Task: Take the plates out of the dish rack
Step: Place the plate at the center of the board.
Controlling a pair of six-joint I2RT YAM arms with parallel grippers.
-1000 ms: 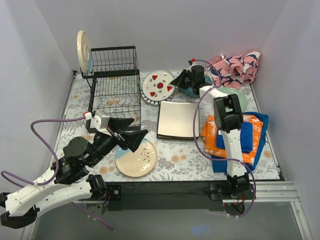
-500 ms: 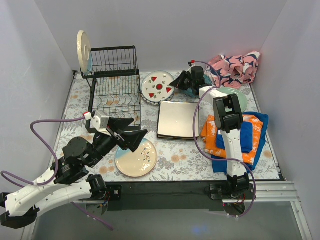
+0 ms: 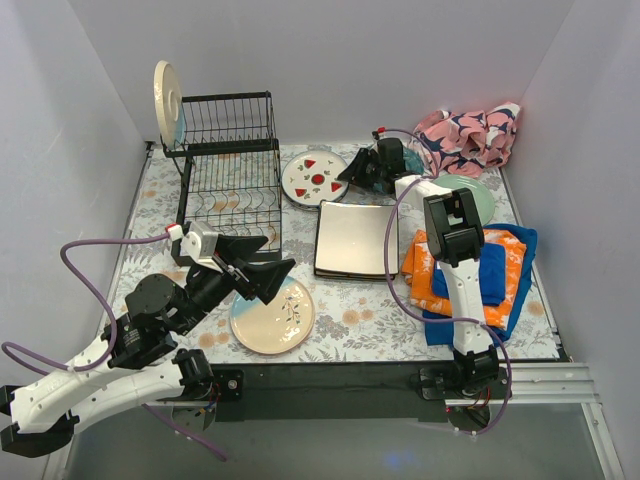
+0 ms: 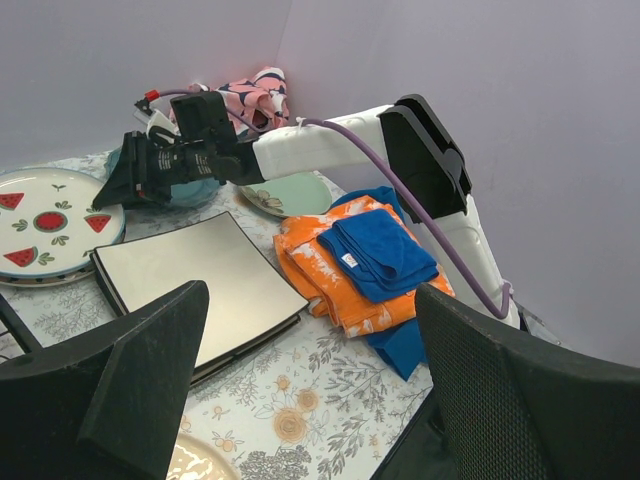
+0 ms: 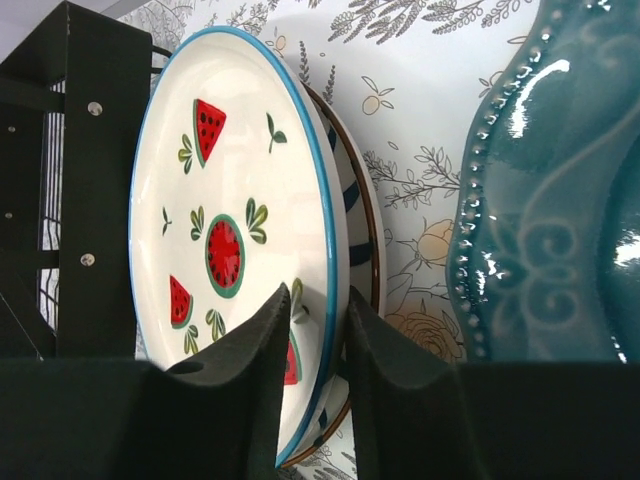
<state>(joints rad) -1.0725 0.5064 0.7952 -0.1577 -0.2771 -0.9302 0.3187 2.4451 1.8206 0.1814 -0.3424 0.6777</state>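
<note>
The black wire dish rack [image 3: 230, 170] stands at the back left, and one cream plate [image 3: 166, 103] stands upright at its top left corner. My right gripper [image 3: 355, 172] is beside the watermelon plate [image 3: 315, 178]. In the right wrist view the right gripper [image 5: 318, 300] straddles the rim of the watermelon plate [image 5: 230, 240], its jaws slightly parted. That plate rests on a striped plate [image 5: 360, 230]. My left gripper [image 3: 270, 262] hangs wide open over a cream and blue plate [image 3: 272, 316]; nothing is between its fingers in the left wrist view [image 4: 310, 300].
Square cream plates [image 3: 355, 240] are stacked mid-table. A teal plate [image 5: 560, 200] lies right of the watermelon plate, and a pale green plate [image 3: 482, 196] lies further right. A pink cloth [image 3: 468, 135] is at the back right. Orange and blue cloths [image 3: 470, 265] lie at the right.
The watermelon plate has come down slightly and now lies nearly flat. My right gripper went down with it and its jaws have eased apart. The left arm has not moved.
</note>
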